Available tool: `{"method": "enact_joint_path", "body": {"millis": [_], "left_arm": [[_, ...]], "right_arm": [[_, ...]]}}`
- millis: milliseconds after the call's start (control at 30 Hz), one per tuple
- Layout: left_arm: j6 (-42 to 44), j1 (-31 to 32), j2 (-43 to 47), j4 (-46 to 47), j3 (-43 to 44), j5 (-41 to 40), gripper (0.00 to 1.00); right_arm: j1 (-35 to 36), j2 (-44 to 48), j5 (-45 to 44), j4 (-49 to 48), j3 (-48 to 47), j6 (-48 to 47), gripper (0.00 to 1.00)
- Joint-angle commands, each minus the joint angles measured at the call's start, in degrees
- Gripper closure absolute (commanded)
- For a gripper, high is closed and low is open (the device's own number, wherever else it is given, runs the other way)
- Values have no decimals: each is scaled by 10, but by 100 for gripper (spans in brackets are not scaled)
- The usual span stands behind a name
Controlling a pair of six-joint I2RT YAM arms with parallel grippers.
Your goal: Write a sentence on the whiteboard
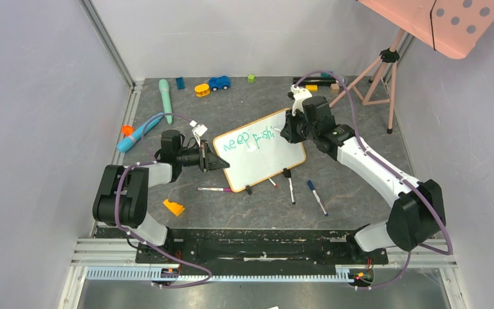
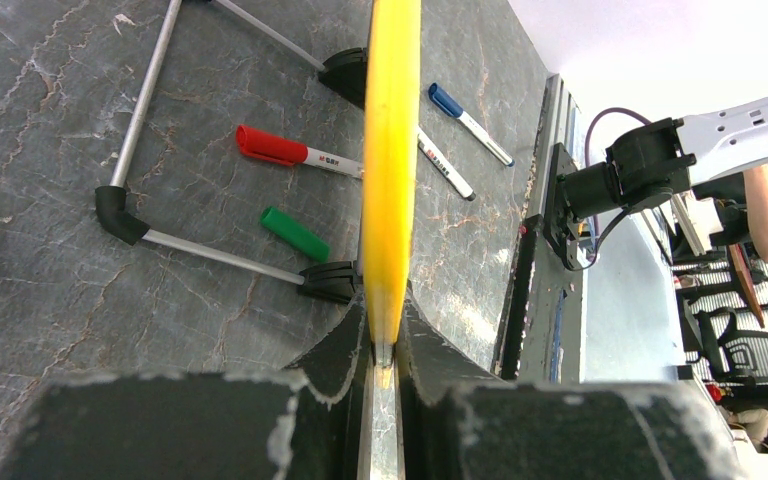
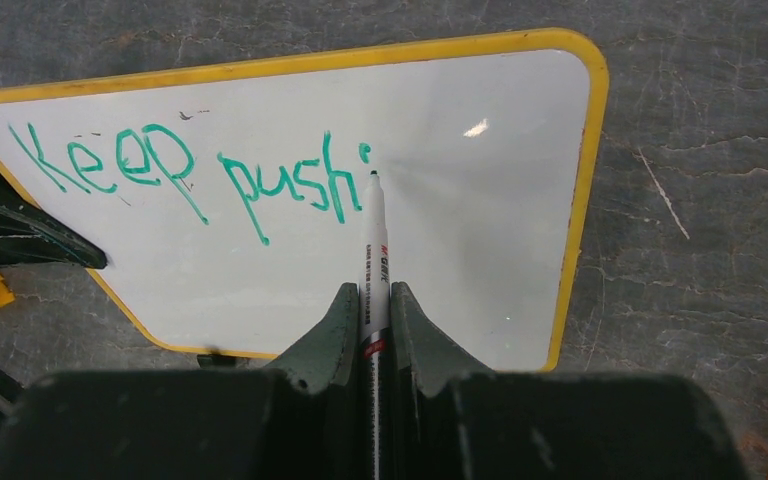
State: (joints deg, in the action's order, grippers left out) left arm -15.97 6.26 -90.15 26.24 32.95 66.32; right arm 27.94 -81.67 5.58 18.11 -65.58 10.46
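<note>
Dark grey marbled table [image 1: 244, 106]. At centre, whiteboard [image 1: 264, 158] propped on two black feet, with red marker [image 2: 295, 152] and green cap [image 2: 295, 233] behind it, among the stand rods. Just off its near edge, pink-tipped marker [image 1: 215, 189], black marker [image 1: 291, 191], blue marker [image 1: 317, 197]. Orange wedge [image 1: 173, 207] at near left. Toward the back, blue tube [image 1: 138, 133], orange bit [image 1: 127, 129] beside it, mint stick [image 1: 165, 96], blue block [image 1: 180, 83], yellow toy [image 1: 202, 89], blue car [image 1: 219, 82], green cube [image 1: 251, 78]. Tripod [image 1: 389, 56] at right rear.
</note>
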Motion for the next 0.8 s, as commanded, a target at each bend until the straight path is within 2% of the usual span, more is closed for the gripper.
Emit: {"method": "enact_joint_path", "body": {"millis": [0,367,767], "left_arm": [[15,5,11,-16,9,16,98],[15,5,8,-17,11,15,98],[14,6,6,-17,11,15,98]], "right_arm": [[-3,-9,-10,-8,-28,-5,100],[-4,-24,-15,-8,-24,-10,100],[-4,2,-12,-18,34,0,100]]}}
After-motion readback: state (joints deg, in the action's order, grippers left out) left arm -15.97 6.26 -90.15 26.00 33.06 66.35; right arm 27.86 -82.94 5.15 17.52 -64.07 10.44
